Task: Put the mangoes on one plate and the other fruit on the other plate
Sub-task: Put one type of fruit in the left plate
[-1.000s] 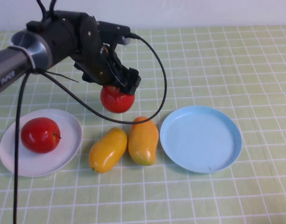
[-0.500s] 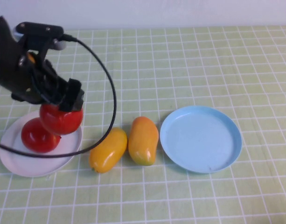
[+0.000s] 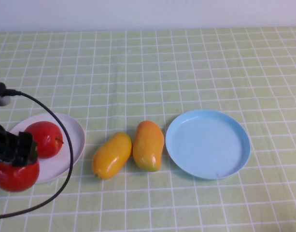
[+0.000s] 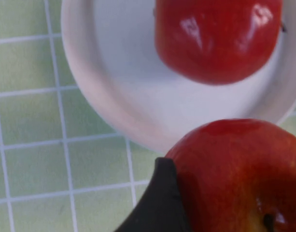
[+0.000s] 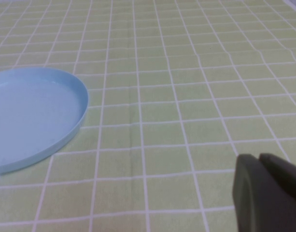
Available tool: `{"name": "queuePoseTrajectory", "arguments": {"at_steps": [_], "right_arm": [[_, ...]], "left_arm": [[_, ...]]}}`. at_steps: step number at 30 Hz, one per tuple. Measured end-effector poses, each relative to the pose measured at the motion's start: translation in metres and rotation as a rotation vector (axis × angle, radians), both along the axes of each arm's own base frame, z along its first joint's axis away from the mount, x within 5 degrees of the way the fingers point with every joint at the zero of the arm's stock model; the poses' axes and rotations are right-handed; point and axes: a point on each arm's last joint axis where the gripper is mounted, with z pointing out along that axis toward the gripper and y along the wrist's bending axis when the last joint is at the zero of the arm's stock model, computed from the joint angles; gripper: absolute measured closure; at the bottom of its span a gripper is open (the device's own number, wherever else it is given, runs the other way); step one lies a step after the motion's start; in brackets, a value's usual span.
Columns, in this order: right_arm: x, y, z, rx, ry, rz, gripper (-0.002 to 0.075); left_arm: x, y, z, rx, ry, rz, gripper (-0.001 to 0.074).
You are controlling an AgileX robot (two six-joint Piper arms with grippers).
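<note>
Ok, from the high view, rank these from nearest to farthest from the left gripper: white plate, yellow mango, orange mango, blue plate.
From the left gripper, holding an apple at the table's left edge:
1. White plate, right beside it.
2. Yellow mango, left of centre.
3. Orange mango, centre.
4. Blue plate, right.

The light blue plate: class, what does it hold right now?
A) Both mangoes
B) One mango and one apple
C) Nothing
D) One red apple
C: the light blue plate is bare, while both mangoes lie on the cloth beside it and the apples are over by the white plate.
</note>
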Motion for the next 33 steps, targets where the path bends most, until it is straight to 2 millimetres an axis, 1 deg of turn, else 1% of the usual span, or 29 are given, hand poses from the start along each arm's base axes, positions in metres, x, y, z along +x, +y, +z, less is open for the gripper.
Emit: {"name": "queuePoseTrajectory", "arguments": {"at_steps": [4,11,13,21,26,33], "right_arm": [[0.0,0.0,0.0,0.0,0.0,0.0,0.0743],[0.0,0.0,0.0,0.0,-0.001,0.0,0.0743],[0.0,0.0,0.0,0.0,-0.001,0.0,0.0743],[0.0,0.0,0.0,0.0,-0.001,0.0,0.0743],[0.0,0.0,0.0,0.0,-0.001,0.0,0.0743],[0.0,0.0,0.0,0.0,-0.001,0.0,0.0743]], "left_arm": [[0.011,0.0,-0.011,-0.002,-0.039,0.01,0.0164],[0.03,0.0,-0.037,0.007,-0.009,0.015,0.0164],[0.034,-0.001,-0.039,0.006,-0.024,0.016,0.0164],[0.041,0.0,-0.041,0.015,-0.077,0.009,0.0169],[0.043,-0.001,-0.04,0.014,-0.106,0.009,0.0115],[0.045,0.0,-0.038,0.021,-0.132,0.006,0.0073]]}}
